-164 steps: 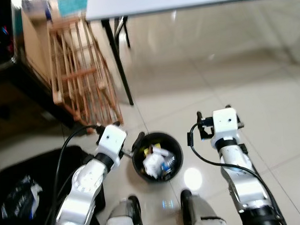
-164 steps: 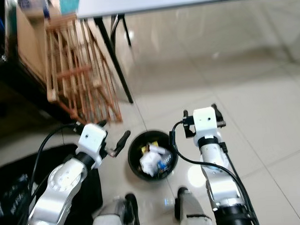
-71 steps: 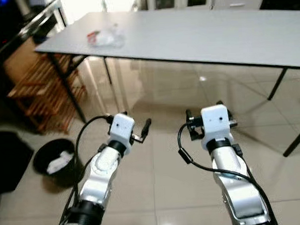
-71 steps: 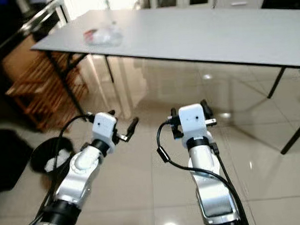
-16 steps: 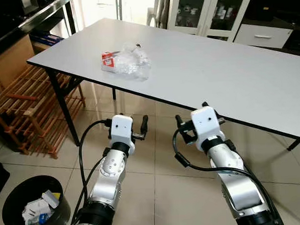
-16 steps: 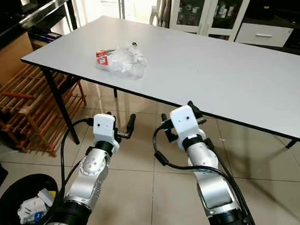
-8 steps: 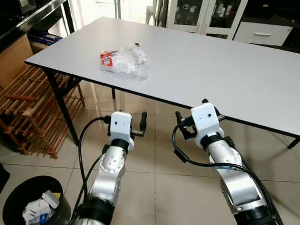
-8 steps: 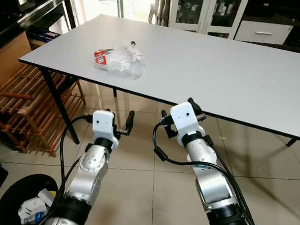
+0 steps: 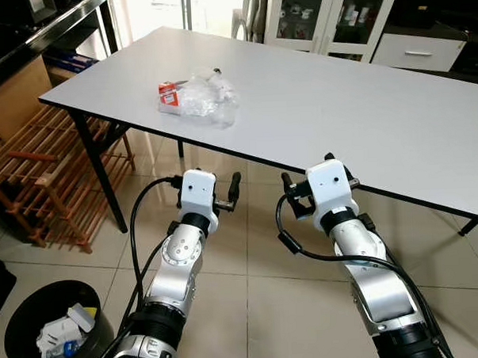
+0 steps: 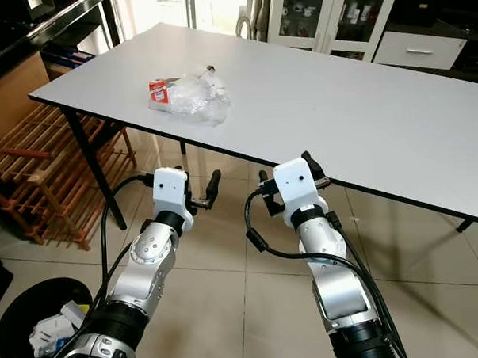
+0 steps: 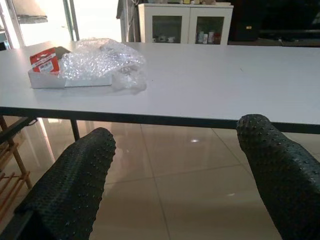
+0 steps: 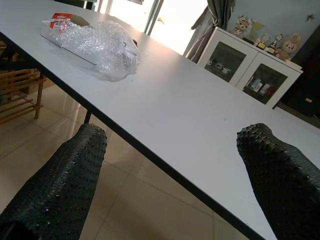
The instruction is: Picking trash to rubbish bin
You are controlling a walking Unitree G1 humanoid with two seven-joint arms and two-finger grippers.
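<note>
Trash left to fetch: a crumpled bubble-wrap bag [image 9: 205, 99] lying over a small white box w/ red label [image 9: 169, 95], near the robot's edge of the white surface [image 9: 355, 118], toward its left end. Rubbish bin [image 9: 23, 319] sits on the floor well apart, at robot's lower left, already holding scraps.

Left pincer [image 11: 172, 170] wide open, empty, held just short of the surface edge. Right pincer [image 12: 175, 175] likewise spread wide, nothing in it, also just short of the edge.

Risks, as I judge them:
- Both pincers sit just above the surface top; lowering one w/o backing off could knock the edge.
- Wrap is soft and slippery, so a pinch may catch film only and the box stays behind or drops.
- Bag & box are close to the robot's side; a careless pull could drag them off the near edge.
- Bin is beside a wooden rack [image 9: 40, 172]; the carry back needs a turn, and the load could slip.

Hard to tell: what's inside the wrap, whether box is in the bag or just under it, label text. Bin contents small, unclear.
</note>
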